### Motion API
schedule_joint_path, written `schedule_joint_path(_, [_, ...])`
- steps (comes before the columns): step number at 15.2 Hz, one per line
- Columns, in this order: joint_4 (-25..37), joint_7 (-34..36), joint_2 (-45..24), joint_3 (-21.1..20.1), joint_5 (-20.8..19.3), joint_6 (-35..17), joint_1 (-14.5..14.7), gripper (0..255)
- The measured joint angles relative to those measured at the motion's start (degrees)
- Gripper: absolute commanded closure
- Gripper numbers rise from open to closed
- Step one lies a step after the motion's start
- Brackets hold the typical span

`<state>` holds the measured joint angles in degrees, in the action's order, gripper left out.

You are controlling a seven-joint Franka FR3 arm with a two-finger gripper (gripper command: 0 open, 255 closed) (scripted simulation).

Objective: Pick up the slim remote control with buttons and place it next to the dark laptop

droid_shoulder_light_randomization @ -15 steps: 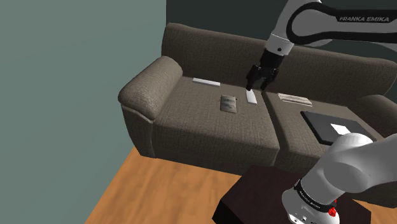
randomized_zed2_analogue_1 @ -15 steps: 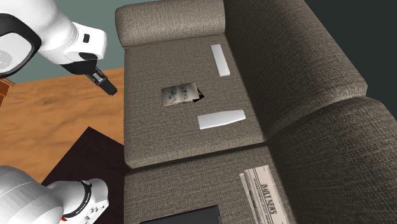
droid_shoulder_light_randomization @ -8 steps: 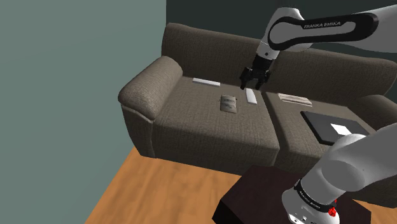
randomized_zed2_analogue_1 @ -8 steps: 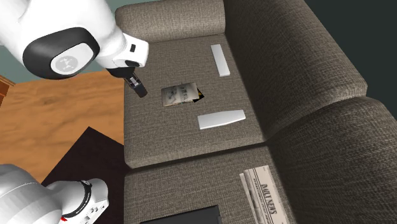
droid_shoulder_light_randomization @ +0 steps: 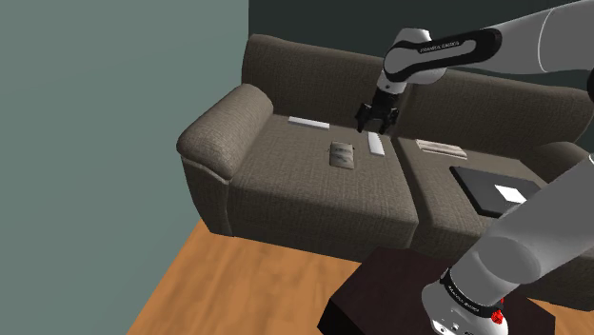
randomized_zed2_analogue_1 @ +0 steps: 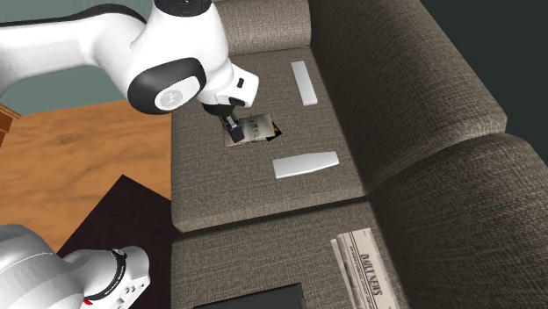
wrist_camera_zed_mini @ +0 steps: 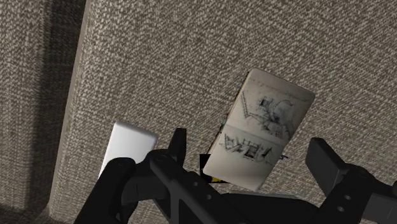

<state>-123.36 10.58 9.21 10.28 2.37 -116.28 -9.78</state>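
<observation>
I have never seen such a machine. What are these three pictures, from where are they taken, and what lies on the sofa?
It is a white robot arm with a black gripper. One camera stands beside its base, a second looks down on the sofa, a third sits on the hand. On the seat lie a slim white remote, a broader white remote, a booklet, a newspaper and a dark laptop. The gripper hangs open over the booklet and holds nothing.

You have bare cushion (randomized_zed2_analogue_1: 206,189) toward its front edge. Below your end effector (randomized_zed2_analogue_1: 234,133) lies a booklet (randomized_zed2_analogue_1: 255,128), with a white remote (randomized_zed2_analogue_1: 305,164) near it. The backrest (randomized_zed2_analogue_1: 395,97) walls the rear. A newspaper (randomized_zed2_analogue_1: 362,263) lies on the next cushion.
</observation>
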Motion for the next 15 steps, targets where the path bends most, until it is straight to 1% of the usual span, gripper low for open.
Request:
schedule_joint_path(6, [7.13,0.29,-10.54,2.9,0.84,-2.5,-2.64,0])
schedule_joint_path(10, [13.84,0.78,-18.14,4.44,2.1,-2.67,-4.45,0])
schedule_joint_path(12, [16.22,0.19,-21.41,5.49,2.78,-3.12,-5.94,0])
schedule_joint_path(15, [21.69,0.56,-26.9,6.42,3.97,-2.61,-7.71,0])
